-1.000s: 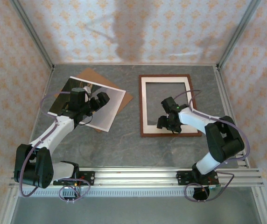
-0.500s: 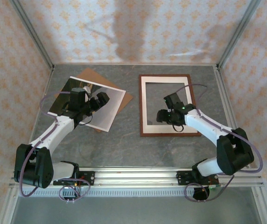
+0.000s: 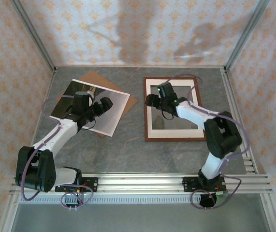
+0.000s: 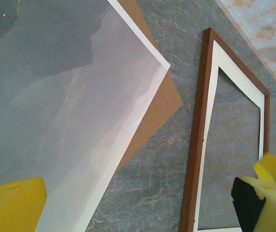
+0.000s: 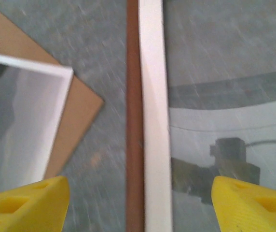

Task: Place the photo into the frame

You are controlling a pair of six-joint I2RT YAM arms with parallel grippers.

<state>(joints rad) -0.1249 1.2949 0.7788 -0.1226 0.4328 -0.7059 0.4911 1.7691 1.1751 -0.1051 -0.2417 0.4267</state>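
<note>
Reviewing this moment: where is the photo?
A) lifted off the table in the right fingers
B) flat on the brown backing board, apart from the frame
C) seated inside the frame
B: the photo lies flat, partly on the brown backing board, with bare table between it and the frame.

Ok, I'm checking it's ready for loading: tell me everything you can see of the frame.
The frame is a thin reddish-brown, wood-looking rectangle with narrow moulding, lying flat on the grey marbled table, right of centre. A white mat sits inside it; the window looks glossy, showing reflections. The right gripper hangs open above its left rail; contact cannot be told.
</note>
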